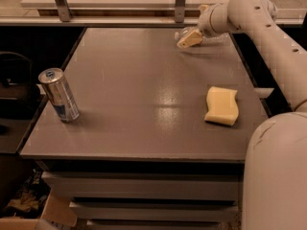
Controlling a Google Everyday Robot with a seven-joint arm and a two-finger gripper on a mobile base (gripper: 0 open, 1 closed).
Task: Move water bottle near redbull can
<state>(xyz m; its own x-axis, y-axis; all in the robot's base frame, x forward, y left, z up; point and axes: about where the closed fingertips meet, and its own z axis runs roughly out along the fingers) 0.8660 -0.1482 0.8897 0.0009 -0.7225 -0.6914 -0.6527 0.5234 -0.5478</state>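
Camera view, gripper at the water bottle far back right, grip impossible to tell, redbull can upright front left.

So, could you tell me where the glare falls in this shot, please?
Camera view: glare on the table centre, left of the sponge; the redbull can glints on top; the tool, far right, is by the faint water bottle.

White arm extended from the right, claw low at the far side.
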